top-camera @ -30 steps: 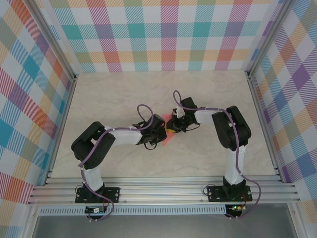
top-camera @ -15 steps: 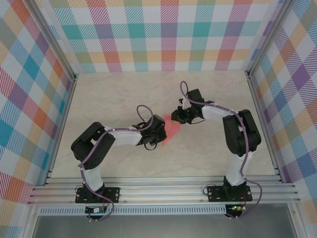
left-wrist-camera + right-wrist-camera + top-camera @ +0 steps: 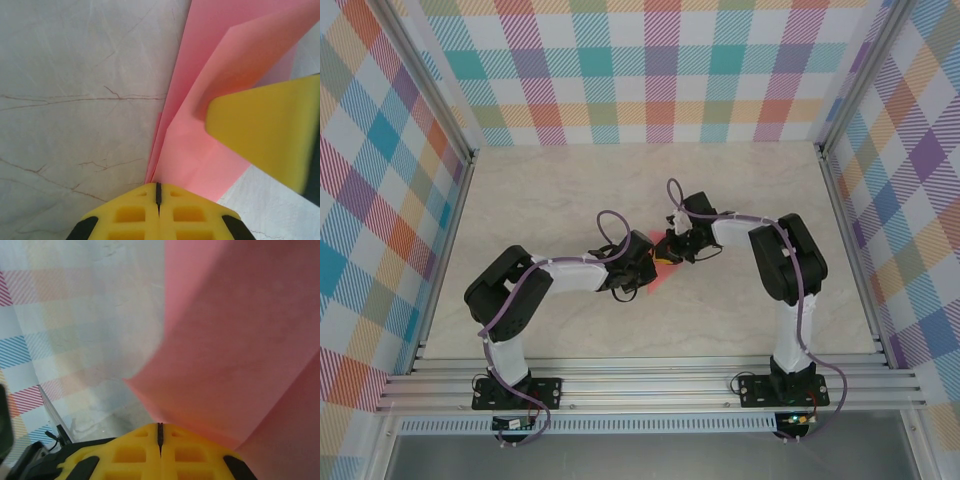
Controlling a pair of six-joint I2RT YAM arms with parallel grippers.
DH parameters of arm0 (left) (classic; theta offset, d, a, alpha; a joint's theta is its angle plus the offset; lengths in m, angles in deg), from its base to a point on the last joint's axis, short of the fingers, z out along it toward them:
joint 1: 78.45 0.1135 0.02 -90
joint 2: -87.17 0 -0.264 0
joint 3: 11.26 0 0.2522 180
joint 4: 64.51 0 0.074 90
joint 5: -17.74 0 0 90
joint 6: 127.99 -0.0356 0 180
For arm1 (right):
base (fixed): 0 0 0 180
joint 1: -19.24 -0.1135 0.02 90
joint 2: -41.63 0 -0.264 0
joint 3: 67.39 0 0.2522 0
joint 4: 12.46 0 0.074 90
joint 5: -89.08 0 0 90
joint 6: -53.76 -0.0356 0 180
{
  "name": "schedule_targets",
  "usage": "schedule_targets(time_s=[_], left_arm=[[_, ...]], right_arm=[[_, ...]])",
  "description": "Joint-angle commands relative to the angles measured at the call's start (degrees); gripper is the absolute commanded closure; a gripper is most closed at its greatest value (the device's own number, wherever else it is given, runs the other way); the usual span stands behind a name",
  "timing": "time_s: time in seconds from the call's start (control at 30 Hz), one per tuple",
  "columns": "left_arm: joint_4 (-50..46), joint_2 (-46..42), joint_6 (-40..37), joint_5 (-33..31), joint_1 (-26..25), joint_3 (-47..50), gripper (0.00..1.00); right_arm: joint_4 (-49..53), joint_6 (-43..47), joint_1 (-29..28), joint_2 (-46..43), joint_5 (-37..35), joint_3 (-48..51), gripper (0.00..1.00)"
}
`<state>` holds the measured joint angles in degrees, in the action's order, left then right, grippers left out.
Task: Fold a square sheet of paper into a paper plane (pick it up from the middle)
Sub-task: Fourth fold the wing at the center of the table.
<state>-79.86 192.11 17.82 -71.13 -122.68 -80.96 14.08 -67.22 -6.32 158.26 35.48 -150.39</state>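
Note:
The salmon-pink square sheet of paper (image 3: 200, 130) lies on the marble table, folded into a narrow layered wedge like a paper plane, with its point under my left gripper (image 3: 158, 192). That gripper is shut, its tips resting on the paper's near end. My right gripper (image 3: 160, 432) is shut too, and the paper (image 3: 235, 340) runs right up to its tips. In the left wrist view one yellow right finger (image 3: 265, 135) lies over the paper's right flap. From above, the left gripper (image 3: 640, 272) and right gripper (image 3: 666, 254) meet over the paper (image 3: 655, 282) at mid-table.
Plaid walls (image 3: 640, 70) and aluminium rails (image 3: 650, 385) box in the pale marble table (image 3: 550, 190). Both forearms reach inward, and purple cables (image 3: 610, 220) loop above the wrists.
The right gripper swung up and to the right, away from the paper, then came back onto it with its jaws closing fully. The left arm and gripper have not moved.

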Motion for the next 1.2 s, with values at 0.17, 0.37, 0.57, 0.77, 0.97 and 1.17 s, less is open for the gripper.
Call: schedule_targets(time_s=[0.17, 0.37, 0.57, 0.77, 0.97, 1.17], left_arm=[[-9.66, 4.01, -1.65, -2.53, -0.55, 1.49, 1.0], [-9.89, 4.22, -2.2, -2.84, -0.6, 2.29, 1.0], [-10.05, 4.47, -2.68, -2.94, -0.77, 2.41, 1.0], [-10.28, 4.57, -3.03, -2.98, -0.69, 2.49, 1.0], [-9.93, 4.83, -3.16, -2.81, -0.83, 2.42, 1.0], [-10.0, 4.92, -3.43, -2.62, -0.94, 2.19, 1.0]], right_arm=[[0.06, 1.38, 0.72, 2.91, -8.6, -2.34, 0.96], [-0.92, 0.15, 2.72, 3.51, -11.21, -4.64, 0.95], [-0.72, -0.21, 5.45, 6.86, -11.07, -9.03, 0.94], [-1.7, -1.25, 8.65, 9.57, -10.35, -11.46, 0.93], [0.72, -0.35, 9.65, 10.97, -10.2, -15.19, 0.92], [3.63, 1.13, 9.82, 7.95, -9.81, -16.99, 0.9]])
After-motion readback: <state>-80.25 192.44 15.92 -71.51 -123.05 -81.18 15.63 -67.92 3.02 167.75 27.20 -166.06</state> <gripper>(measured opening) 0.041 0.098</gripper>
